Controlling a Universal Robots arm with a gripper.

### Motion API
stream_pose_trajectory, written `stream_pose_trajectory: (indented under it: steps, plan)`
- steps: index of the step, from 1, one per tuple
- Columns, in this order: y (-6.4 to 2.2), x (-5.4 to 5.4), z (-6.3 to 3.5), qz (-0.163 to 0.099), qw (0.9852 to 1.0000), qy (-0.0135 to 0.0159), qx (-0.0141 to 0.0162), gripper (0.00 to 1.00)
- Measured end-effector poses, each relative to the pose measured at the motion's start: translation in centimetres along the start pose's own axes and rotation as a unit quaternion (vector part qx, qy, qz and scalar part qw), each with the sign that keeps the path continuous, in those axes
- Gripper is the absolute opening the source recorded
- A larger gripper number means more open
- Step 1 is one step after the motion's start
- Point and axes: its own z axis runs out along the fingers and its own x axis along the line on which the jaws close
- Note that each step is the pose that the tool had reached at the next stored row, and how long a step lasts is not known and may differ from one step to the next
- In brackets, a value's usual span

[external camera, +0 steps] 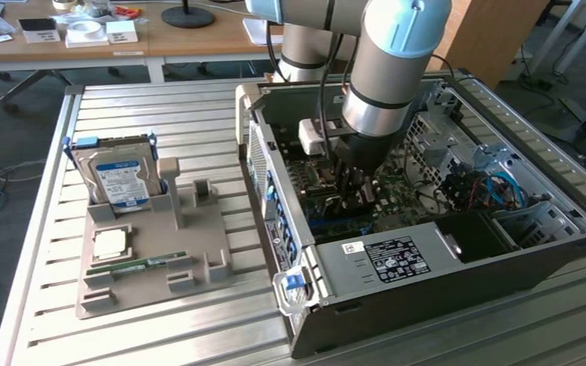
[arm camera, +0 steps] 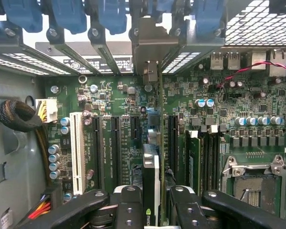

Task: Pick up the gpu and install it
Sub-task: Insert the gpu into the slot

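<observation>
The open computer case (external camera: 456,297) is lying on the slatted surface (external camera: 171,335), and the arm (external camera: 384,69) is reaching down into it. Over the motherboard (arm camera: 109,105), the tool (arm camera: 155,210) is pinching the gpu (arm camera: 151,176) edge-on, its long axis running parallel to the black slots (arm camera: 170,138) (bracket end toward the rear openings). Neighbouring parts are leaving little sideways room.
</observation>
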Motion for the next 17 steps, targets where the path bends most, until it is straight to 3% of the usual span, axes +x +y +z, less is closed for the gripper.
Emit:
stream_pose_trajectory:
  steps: [17]
  plan:
    - [0.26,0.02,0.05,0.001,1.0,0.0003,-0.0002,0.27]
